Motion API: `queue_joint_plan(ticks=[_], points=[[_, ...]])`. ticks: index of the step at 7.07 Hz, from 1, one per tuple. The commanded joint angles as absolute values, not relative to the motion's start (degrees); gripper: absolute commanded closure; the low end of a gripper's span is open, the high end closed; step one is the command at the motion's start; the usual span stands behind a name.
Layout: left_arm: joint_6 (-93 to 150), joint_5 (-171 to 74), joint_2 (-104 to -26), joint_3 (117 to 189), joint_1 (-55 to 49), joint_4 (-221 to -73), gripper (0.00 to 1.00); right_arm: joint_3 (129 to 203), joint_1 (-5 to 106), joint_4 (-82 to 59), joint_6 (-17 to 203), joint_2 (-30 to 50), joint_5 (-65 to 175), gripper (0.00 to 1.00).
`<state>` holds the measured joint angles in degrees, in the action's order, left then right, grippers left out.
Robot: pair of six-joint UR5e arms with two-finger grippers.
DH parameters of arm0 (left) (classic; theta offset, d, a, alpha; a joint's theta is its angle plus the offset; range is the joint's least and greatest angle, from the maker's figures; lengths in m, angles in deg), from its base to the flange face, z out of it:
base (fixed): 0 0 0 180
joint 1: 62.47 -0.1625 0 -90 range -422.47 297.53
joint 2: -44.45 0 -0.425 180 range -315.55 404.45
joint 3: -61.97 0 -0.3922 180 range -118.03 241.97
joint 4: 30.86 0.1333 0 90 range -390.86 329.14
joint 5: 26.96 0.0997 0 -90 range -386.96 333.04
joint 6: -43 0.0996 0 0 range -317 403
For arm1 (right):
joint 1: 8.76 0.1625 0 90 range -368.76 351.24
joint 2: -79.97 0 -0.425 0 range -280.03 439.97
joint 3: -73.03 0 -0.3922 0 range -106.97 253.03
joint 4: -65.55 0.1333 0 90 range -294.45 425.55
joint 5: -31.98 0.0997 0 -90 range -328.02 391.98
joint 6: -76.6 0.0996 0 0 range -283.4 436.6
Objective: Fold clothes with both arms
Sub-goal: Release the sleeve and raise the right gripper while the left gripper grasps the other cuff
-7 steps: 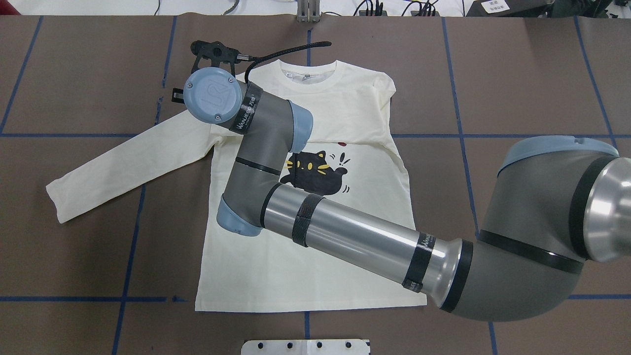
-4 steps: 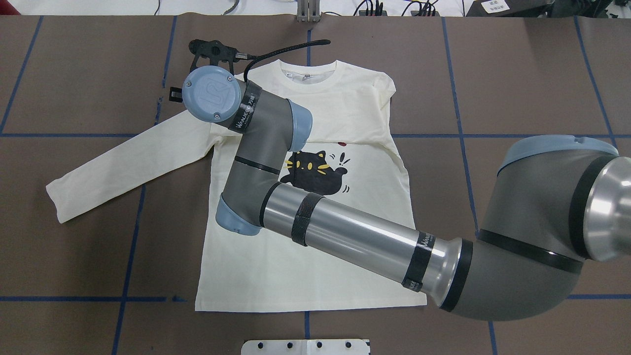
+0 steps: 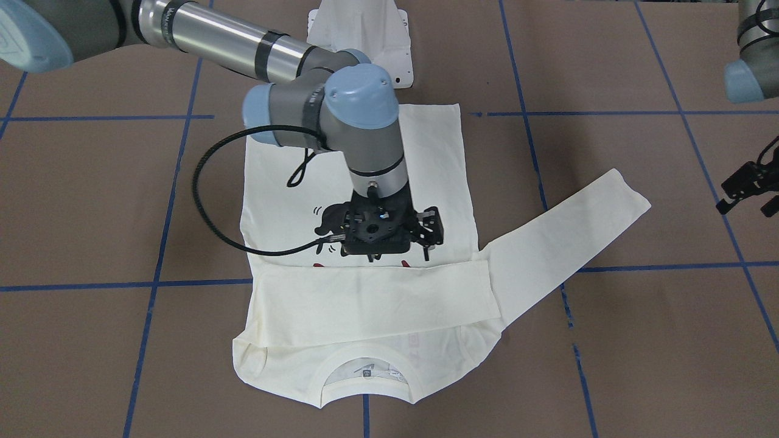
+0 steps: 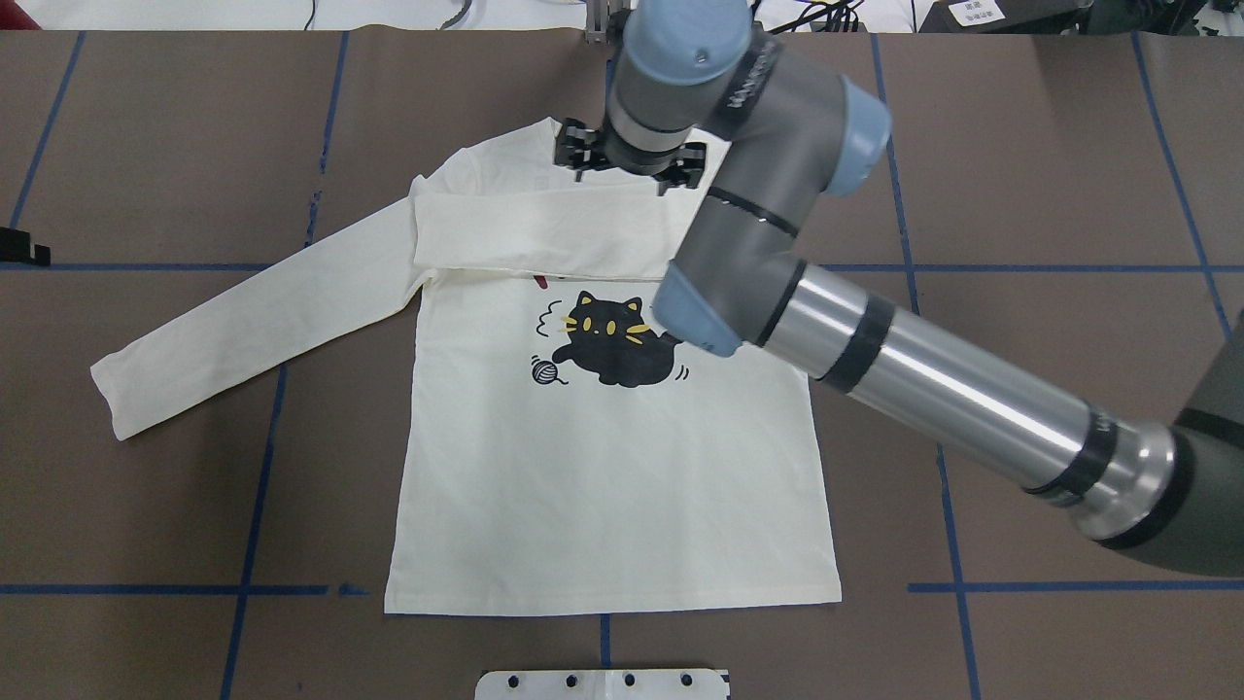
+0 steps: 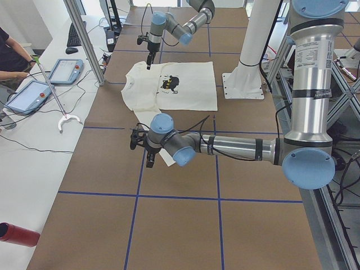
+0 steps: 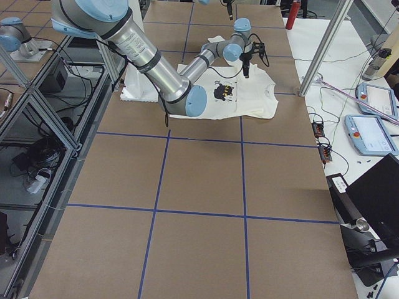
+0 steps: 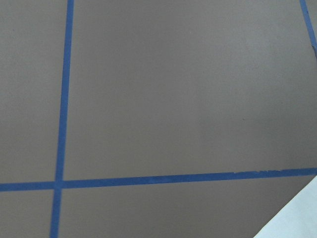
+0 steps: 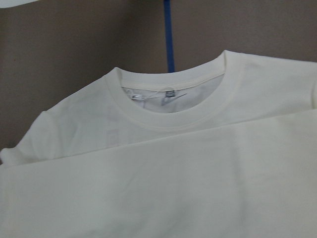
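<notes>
At the right gripper (image 4: 628, 165): jaws parted, nothing gripped, moving well above the collar (image 8: 171, 116) end of the shirt (image 4: 603, 486), on the side of the table (image 4: 1020, 146) far from the robot. Right beside it, toward the robot: folded sleeve (image 4: 544, 228) laid flat and crosswise over the chest, lower edge just above the cat (image 4: 612, 340). Reads as the sleeve stage, about half done, going by the lay of the cloth. Loose sleeve (image 4: 253, 316): not yet folded, out from the shoulder to the robot's left, long axis slanting outward and back toward the robot, cuff (image 4: 109, 403) well off the body on bare table. From the right gripper, that means left across about half the chest. At the left gripper (image 3: 747, 198): fingers seemingly apart and empty, moving in from beyond the loose sleeve, clear of the cloth, much nearer the cuff. In the left wrist view only table, blue tape (image 7: 62, 99) and a corner of white cloth at the lower right. Probably a job for the left arm (image 5: 236, 147): take the cuff, carry it over the folded sleeve. Open table all round cuff and hem (image 4: 612, 608); body flat, hem toward the robot, square to the tape. Possible snag: right arm (image 4: 933, 389) slung over the chest's right side, in the way of the incoming fold.
</notes>
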<state>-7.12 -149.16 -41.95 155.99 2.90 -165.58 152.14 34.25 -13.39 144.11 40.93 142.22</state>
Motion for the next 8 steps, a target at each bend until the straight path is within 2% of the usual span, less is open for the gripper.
queue_joint_plan(ticks=[1,3,8], points=[[-25.84,-138.10,-36.96,161.45,-9.59,-167.53,0.01,162.48,43.84,-18.99,129.38,28.59,151.30,0.00],[-33.01,-129.03,-36.24,160.86,-18.23,-167.10,0.01,165.04,47.82,-18.91,125.13,23.65,155.46,0.00],[-33.20,-128.30,-36.06,158.31,-19.40,-166.48,0.01,165.49,47.93,-18.47,125.03,22.84,155.47,0.00]])
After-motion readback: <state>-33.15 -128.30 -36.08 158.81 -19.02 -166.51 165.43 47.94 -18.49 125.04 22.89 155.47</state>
